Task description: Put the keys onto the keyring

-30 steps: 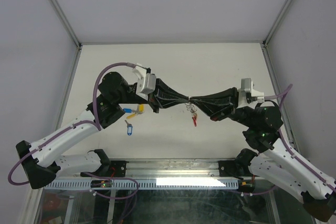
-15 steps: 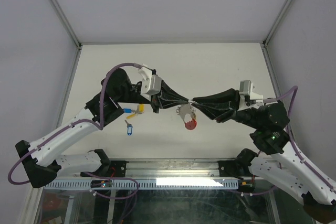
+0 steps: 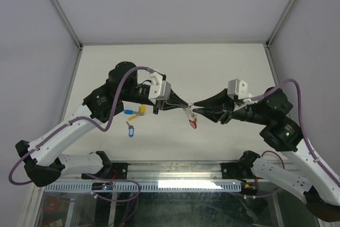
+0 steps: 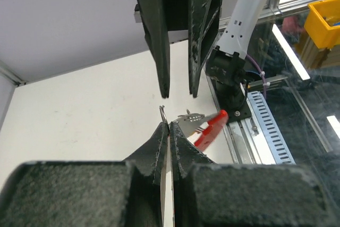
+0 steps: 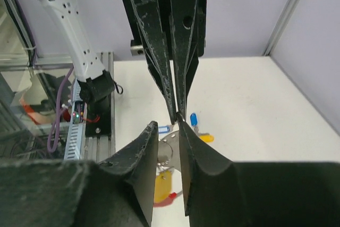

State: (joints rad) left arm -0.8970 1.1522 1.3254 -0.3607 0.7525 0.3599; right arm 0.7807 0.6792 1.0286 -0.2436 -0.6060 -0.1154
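While the left tool (image 3: 184, 108) is clamped on the keyring (image 3: 193, 120) above mid-table (image 3: 223, 67), the right tool (image 3: 195, 104) faces it tip to tip, fingers apart. Blue and yellow keys (image 3: 136, 112) lie on the table further left.

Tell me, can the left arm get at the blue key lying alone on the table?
Probably not at once: the left claw is shut on the keyring, so it is busy. The blue key itself lies uncovered near that arm.

No text, brand, number or sign can be read in any view. The plastic tags on the keys (image 3: 130, 131) are too small to show lettering.
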